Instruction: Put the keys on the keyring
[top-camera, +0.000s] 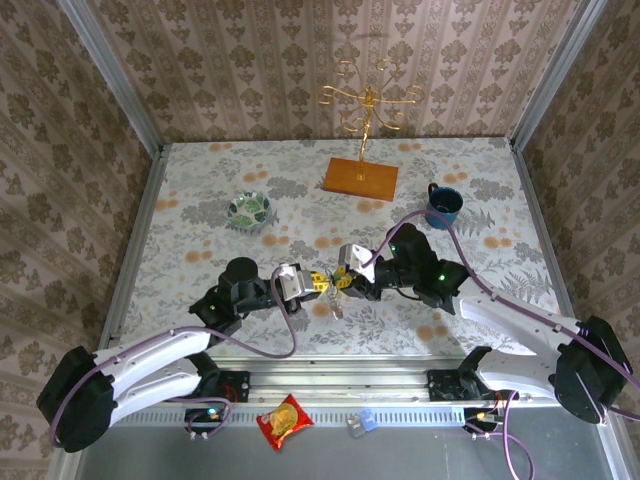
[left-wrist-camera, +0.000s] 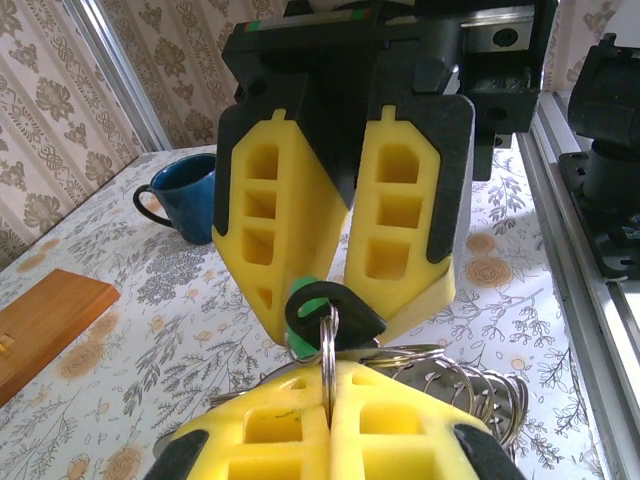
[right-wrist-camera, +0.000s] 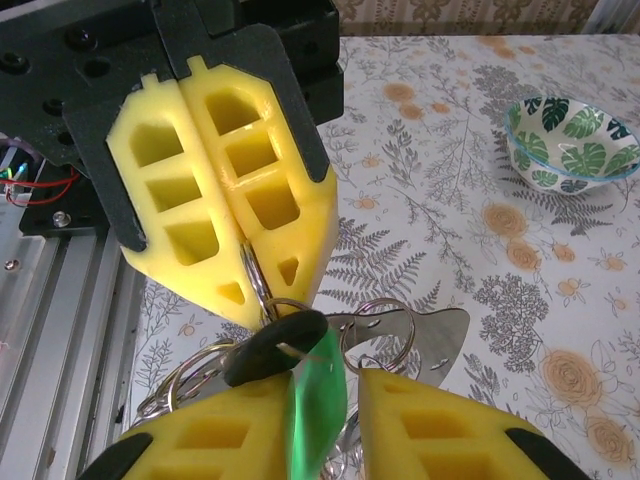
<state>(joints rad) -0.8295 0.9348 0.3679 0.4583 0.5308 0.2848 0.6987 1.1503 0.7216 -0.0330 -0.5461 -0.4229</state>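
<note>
My left gripper (top-camera: 308, 283) (left-wrist-camera: 330, 400) is shut on a thin metal ring of the keyring (left-wrist-camera: 328, 345) and holds it edge-on above the table's middle. More metal rings (left-wrist-camera: 470, 385) and a flat metal plate (right-wrist-camera: 440, 335) hang from that ring. A key with a black head (right-wrist-camera: 275, 345) is threaded on the ring, and a key with a green head (right-wrist-camera: 325, 400) hangs just behind it. My right gripper (top-camera: 338, 280) (right-wrist-camera: 350, 400) faces the left one tip to tip. Its fingers stand apart, with the green key against one pad and a gap before the other.
A patterned bowl (top-camera: 249, 210) sits at the far left and a blue mug (top-camera: 443, 203) at the far right. A gold wire stand (top-camera: 366, 100) on a wooden base (top-camera: 360, 178) is at the back. A red snack packet (top-camera: 285, 421) lies on the near rail.
</note>
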